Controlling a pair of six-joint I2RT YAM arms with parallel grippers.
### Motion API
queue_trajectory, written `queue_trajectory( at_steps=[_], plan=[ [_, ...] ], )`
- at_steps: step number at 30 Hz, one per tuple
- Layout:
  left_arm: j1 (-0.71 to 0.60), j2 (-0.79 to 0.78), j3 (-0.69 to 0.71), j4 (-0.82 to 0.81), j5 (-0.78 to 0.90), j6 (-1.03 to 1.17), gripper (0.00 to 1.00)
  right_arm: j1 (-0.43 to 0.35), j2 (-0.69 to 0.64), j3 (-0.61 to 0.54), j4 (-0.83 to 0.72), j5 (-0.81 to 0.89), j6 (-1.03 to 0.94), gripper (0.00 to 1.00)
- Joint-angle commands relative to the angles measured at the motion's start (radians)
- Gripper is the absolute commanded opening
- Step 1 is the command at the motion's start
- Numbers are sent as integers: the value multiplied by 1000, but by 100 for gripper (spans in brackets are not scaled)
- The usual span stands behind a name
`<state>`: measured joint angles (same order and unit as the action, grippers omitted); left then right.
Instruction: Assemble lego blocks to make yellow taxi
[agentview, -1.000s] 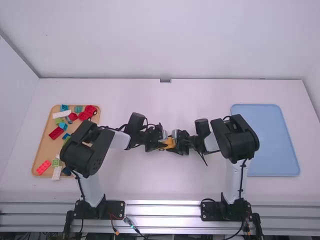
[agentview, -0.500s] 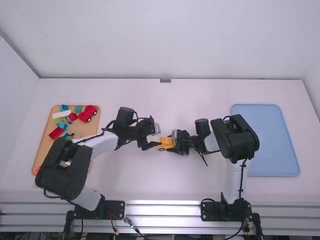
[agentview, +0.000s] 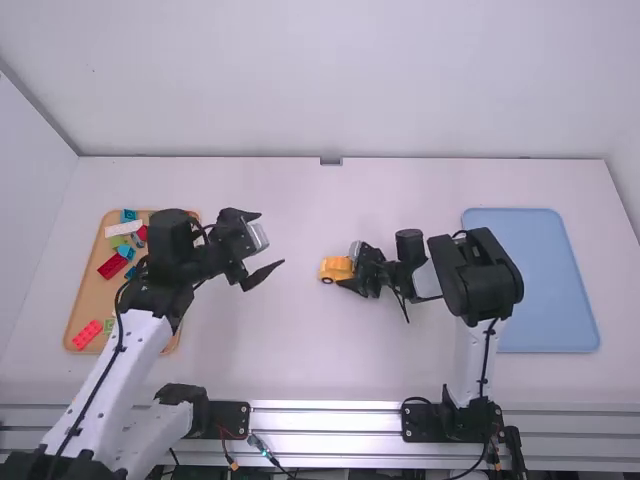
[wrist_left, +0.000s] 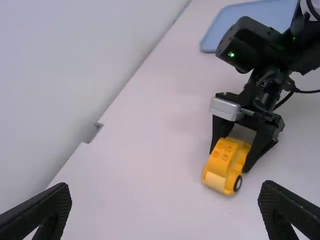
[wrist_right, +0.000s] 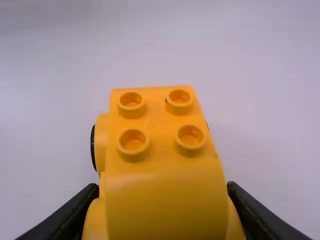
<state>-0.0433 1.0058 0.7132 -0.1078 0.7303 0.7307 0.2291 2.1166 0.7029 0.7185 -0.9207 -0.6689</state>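
"Where's the yellow car (agentview: 334, 268)?"

"Between the fingers of the right claw (agentview: 347, 266), pinched with one finger at each side. Its free end sticks out from that claw, toward the left claw's side of the table."

"Anything to see on it?"

"Four round studs (wrist_right: 190, 137) on top, just ahead of the right claw's fingers, and a black wheel (wrist_left: 238, 183) low on one side."

"And the left claw (agentview: 270, 239)?"

"Spread wide, nothing between its fingers, well apart from the car."

"What's around them?"

"A wooden tray (agentview: 86, 285) lies out to the left of the left claw, holding loose bricks, a dark red one (agentview: 112, 266) and a white one (agentview: 123, 228) among them. A blue tray (agentview: 540, 290) sits to the right of the right claw, past its arm."
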Motion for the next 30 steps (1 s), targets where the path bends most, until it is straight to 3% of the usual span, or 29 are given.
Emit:
queue_trajectory(
  at_steps=[1,6,11,14,15,18,21,25,30],
  plan=[
    [3,5,-10,23,-108,-187,99,-38,-124,16,-16,65,116,50],
    [3,95,-40,191,-304,-422,99,-134,-338,16,-228,266,123,44],
    [3,268,-61,421,-327,-457,99,-276,-558,16,-535,552,123,34],
    [3,423,-58,633,-344,-552,99,-414,-669,16,-703,657,124,34],
    [3,438,-57,654,-352,-570,99,-429,-677,16,-714,660,127,34],
    [3,581,-34,818,-404,-696,99,-584,-711,14,-761,660,198,41],
    [3,664,17,818,-417,-720,99,-686,-695,-1,-732,660,233,51],
    [2,734,118,694,-418,-719,99,-787,-623,-43,-619,657,293,56],
    [2,748,220,513,-418,-680,99,-842,-528,-49,-568,657,306,56]
  ],
)
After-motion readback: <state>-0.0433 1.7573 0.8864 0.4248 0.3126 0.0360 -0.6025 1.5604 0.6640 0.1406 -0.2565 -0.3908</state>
